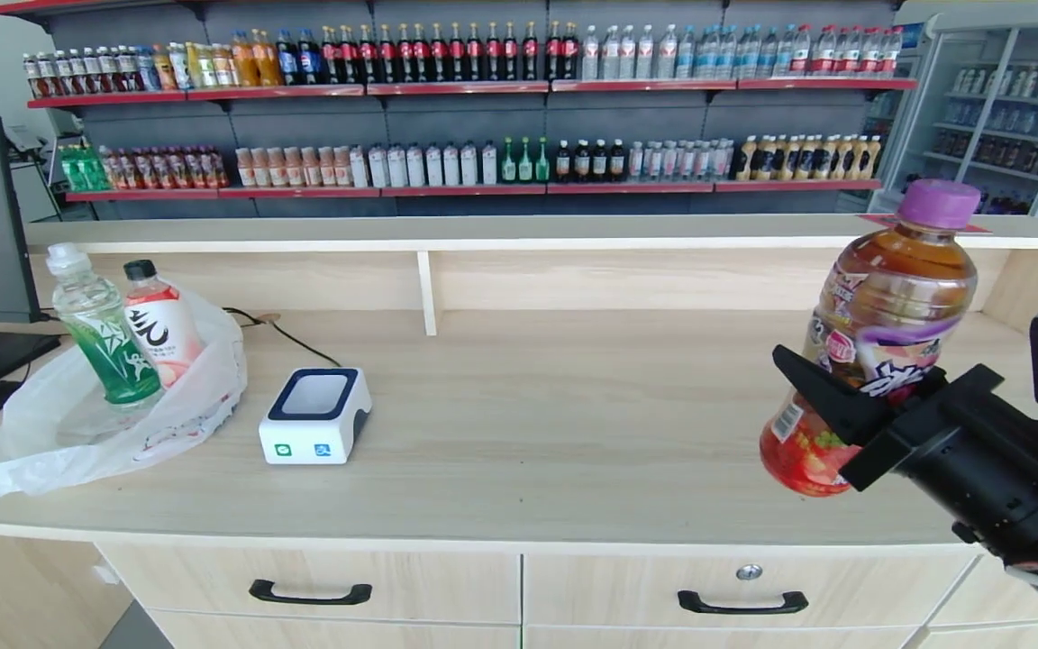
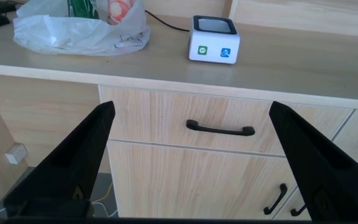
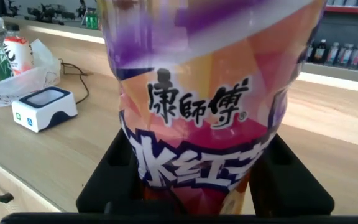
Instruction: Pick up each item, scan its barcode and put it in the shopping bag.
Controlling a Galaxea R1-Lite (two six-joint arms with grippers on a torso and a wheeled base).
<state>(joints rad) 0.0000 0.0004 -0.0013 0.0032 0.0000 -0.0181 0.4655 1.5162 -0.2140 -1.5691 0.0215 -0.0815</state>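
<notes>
My right gripper (image 1: 852,410) pinches the tea bottle (image 1: 893,297) low on its labelled body, aloft over the right side of the counter (image 1: 573,433), well apart from the scanner (image 1: 314,415). Full, so I judge it heavy; the slick film favours this hold. Left gripper (image 2: 191,109) spread.

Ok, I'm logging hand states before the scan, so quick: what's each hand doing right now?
Left hand: open, empty.
Right hand: closed on the purple-capped bottle.
</notes>
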